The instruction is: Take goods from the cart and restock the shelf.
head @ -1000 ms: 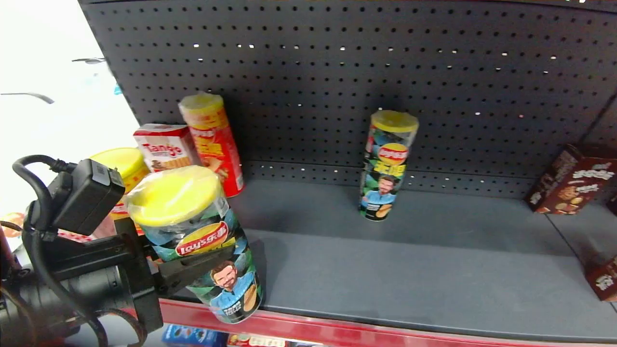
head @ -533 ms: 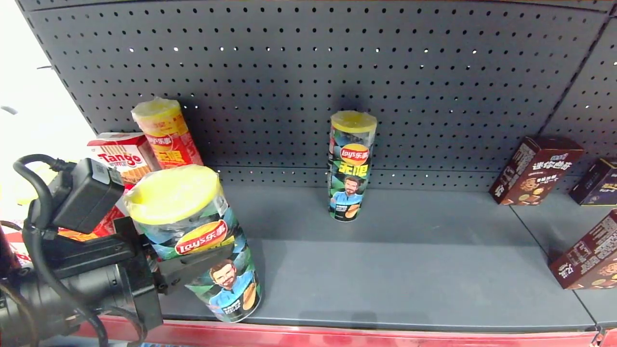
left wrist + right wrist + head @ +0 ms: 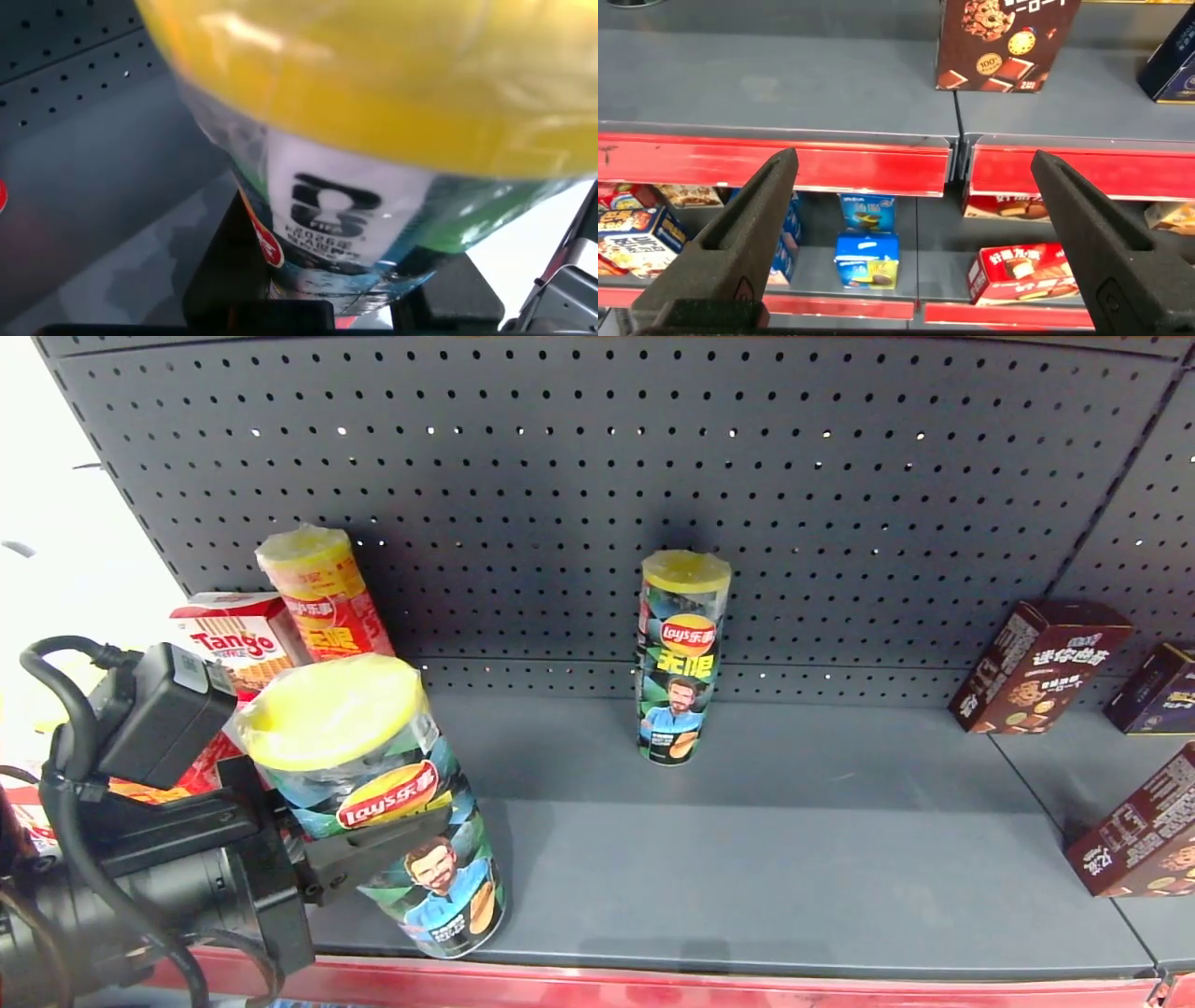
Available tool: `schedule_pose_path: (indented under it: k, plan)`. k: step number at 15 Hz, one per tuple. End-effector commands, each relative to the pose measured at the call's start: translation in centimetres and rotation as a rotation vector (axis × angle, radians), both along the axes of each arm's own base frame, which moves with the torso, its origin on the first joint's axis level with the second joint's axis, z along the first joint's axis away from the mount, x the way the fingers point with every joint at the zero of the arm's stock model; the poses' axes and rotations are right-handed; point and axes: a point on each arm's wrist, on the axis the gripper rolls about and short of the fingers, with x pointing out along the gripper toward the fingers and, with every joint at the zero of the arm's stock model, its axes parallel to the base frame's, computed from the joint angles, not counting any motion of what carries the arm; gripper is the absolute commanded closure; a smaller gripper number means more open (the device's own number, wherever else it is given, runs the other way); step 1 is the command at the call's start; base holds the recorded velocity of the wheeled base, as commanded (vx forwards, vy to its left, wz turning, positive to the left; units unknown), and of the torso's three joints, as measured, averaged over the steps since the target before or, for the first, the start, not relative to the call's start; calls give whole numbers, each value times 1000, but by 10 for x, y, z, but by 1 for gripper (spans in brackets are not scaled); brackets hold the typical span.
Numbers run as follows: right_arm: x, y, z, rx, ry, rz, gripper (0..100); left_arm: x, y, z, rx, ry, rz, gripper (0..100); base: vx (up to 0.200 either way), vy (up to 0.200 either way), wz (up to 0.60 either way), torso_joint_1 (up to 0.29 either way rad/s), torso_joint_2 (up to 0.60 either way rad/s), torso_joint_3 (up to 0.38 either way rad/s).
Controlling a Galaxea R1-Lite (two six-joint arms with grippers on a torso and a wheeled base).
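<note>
My left claw (image 3: 370,857) grips a chip can (image 3: 369,775) at lower left, by the shelf (image 3: 747,868) edge; my right claw (image 3: 915,164) gapes wide.

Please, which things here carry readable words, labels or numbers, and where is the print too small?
Chip can in the left gripper: oval logo legible; small print blurred.
Standing chip can: same logo, large yellow characters legible.
Red chip can: yellow characters, legible.
Wafer box: red wordmark, legible.
Brown biscuit box: white characters, small, hard to read.
</note>
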Motion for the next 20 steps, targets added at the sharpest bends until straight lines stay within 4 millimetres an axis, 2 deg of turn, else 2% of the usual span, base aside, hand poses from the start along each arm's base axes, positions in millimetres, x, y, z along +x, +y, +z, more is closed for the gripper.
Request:
schedule_pose_path:
  k: [1,8,9,10,11,12,14,15,16,20]
  plan:
    - [0,0,0,0,1,0,0,-1,2,-3,3,9,10,100,0,0,-600,-2,7,7]
    - [0,0,0,-3,4,3,0,2,9,0,-2,-2,53,100,0,0,0,0,0,0]
    - [0,1,1,-34,4,51,0,1,9,-2,-1,1,53,100,0,0,0,0,0,0]
    - [0,2,11,-51,-1,89,0,2,9,1,-6,-8,53,100,0,0,0,0,0,0]
    - [-4,2,50,-43,-56,93,0,2,9,2,-7,-11,53,100,0,0,0,0,0,0]
    - [9,2,96,-19,-8,146,0,2,9,0,-7,-6,52,100,0,0,0,0,0,0]
    - [26,4,135,-29,-12,215,0,1,9,-2,0,-3,46,100,0,0,0,0,0,0]
    - [32,4,140,-42,1,249,0,2,8,-1,-1,-5,46,100,0,0,0,0,0,0]
    - [50,7,150,-96,21,314,0,3,8,1,-6,-10,48,100,0,0,0,0,0,0]
    - [107,29,157,-153,77,516,0,4,8,1,-5,-8,48,100,0,0,0,0,0,0]
